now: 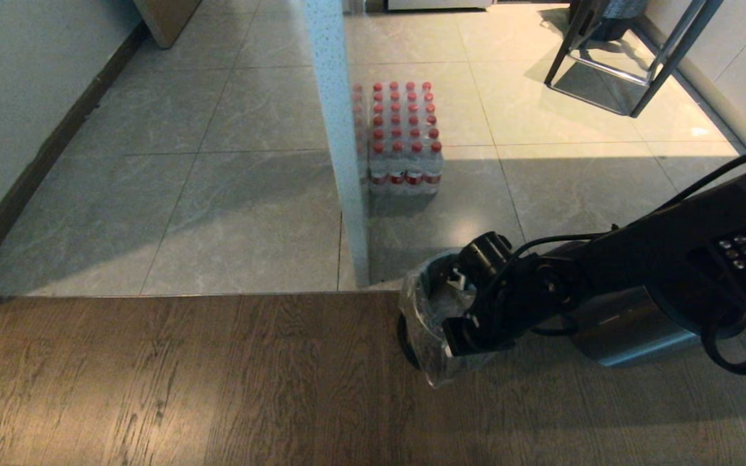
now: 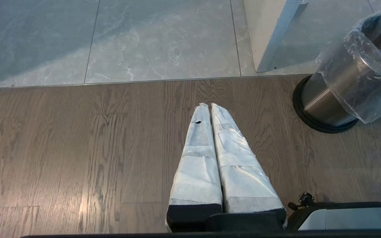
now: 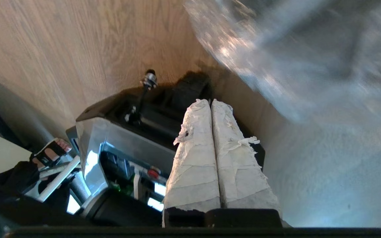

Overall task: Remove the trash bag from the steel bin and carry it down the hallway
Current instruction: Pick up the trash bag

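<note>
The trash bag [image 2: 365,76] lines the steel bin [image 2: 329,96], nothing lifted yet. Your right tool [image 3: 210,104], clenched empty, is beside the bin; the left tool [image 2: 209,106] is clenched too.

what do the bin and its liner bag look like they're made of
The steel bin looks like brushed metal: a dull, streaky sheen on its wall, with a black, probably plastic base ring. The trash bag looks like thin clear plastic film, crinkled and see-through, draped over the rim.
</note>
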Controlling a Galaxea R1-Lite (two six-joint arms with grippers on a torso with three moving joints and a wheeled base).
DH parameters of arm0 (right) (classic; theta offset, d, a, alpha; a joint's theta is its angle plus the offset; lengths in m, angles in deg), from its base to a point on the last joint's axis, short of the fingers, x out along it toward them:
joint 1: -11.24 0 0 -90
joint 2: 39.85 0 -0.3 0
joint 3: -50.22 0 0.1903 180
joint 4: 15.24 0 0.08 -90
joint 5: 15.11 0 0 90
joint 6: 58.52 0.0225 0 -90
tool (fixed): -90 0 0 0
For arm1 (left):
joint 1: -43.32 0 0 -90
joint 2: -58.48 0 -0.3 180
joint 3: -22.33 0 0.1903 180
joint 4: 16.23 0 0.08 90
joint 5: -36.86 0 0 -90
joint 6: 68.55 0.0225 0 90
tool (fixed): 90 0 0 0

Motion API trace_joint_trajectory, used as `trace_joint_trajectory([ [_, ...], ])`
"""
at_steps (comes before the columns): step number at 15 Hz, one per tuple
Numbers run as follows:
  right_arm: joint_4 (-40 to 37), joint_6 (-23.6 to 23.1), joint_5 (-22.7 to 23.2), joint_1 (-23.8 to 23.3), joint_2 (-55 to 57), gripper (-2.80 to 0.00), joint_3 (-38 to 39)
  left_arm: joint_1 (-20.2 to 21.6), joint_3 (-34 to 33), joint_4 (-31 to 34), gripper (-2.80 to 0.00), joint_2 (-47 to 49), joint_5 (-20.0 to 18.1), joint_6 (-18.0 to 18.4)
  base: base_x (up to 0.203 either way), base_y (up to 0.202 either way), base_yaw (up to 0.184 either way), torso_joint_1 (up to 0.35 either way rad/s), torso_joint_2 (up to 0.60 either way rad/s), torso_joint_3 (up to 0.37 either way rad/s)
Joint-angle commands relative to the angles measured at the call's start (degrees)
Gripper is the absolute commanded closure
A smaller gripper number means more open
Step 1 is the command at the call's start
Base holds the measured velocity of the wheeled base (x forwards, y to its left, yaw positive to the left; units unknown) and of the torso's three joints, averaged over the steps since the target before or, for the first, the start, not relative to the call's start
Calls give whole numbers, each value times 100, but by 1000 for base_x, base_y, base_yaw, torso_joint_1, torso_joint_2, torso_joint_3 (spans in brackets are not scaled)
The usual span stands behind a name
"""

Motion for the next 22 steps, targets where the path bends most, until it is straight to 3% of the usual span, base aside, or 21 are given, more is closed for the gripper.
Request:
trace_joint_trajectory([
  [1,220,-26,0,11,301,0,-78,0,0,2,0,1,0,0,0,0,0,0,0,0],
  [7,625,-43,-72,-15,501,0,-331,0,0,2,0,1,0,0,0,0,0,0,0,0],
  [10,1005,-41,-451,-24,634,0,-381,0,0,2,0,1,0,0,0,0,0,0,0,0],
  [15,1335,11,-497,-133,775,0,-447,0,0,2,0,1,0,0,0,0,0,0,0,0],
  [22,2738,-59,-1217,-517,947,0,-497,0,0,2,0,1,0,0,0,0,0,0,0,0],
])
